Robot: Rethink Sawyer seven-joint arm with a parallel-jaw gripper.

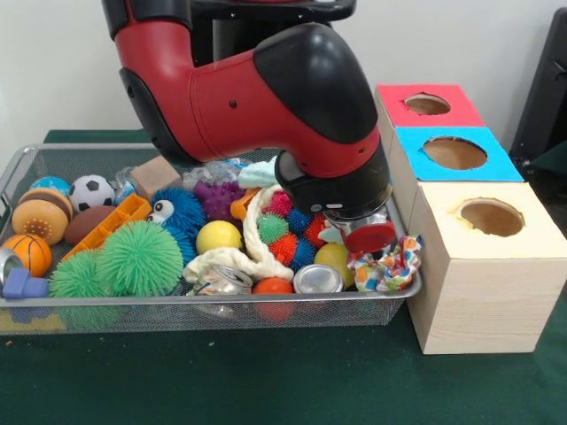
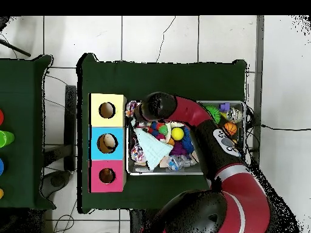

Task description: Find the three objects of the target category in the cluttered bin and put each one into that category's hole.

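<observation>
The bin is a silver wire mesh basket full of toys; it also shows in the overhead view. My gripper hangs low over the bin's right end, mostly hidden under the black wrist, just above a yellow ball and a colourful cloth ring. A red round part shows at its tip. In the overhead view the wrist covers it. Three wooden boxes stand beside the bin, with red, blue and cream tops, each with a round hole.
In the bin lie green spiky balls, a blue fuzzy ball, a yellow ball, a white rope, a silver can, a soccer ball, a basketball and a burger toy.
</observation>
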